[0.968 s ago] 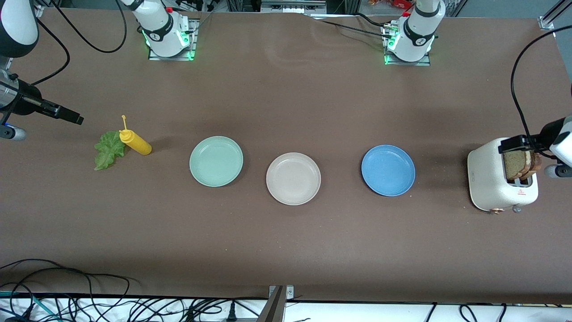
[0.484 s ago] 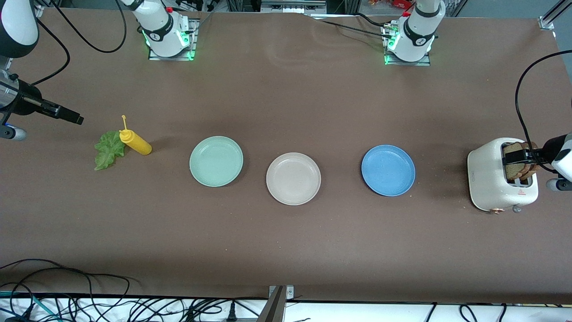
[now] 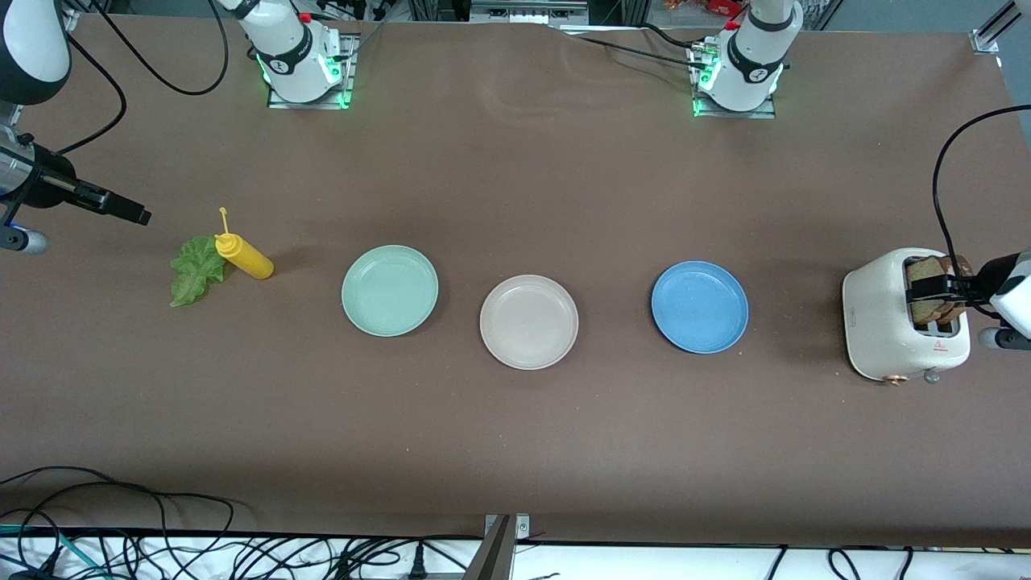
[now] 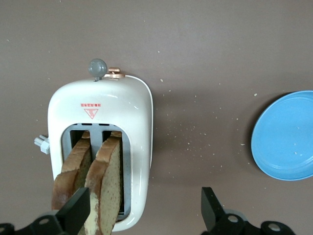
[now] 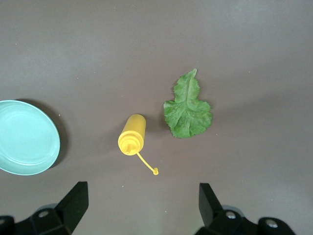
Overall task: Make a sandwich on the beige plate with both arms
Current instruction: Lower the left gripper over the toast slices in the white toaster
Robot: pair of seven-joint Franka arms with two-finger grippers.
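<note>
At the left arm's end of the table (image 3: 515, 451) stands a white toaster (image 3: 882, 314) holding two bread slices (image 4: 98, 176) upright in its slots. The left gripper (image 4: 144, 210) hovers over it with jaws spread wide, gripping nothing; one finger already sits at the slices, the other well off the toaster's side. Likely fault: closing off-centre may catch both slices or tip the light toaster, which stands near the table's end. Three plates lie in a row, well apart: mint green plate (image 3: 390, 290), beige plate (image 3: 528, 321), the goal, still bare, and blue plate (image 3: 699, 306). Wide bare tabletop surrounds them. The right gripper (image 5: 139, 205) waits, jaws released and empty, above the lettuce leaf (image 5: 188, 108), which lies close to the yellow squeeze bottle (image 3: 244, 256); a careless reach could knock that over.
</note>
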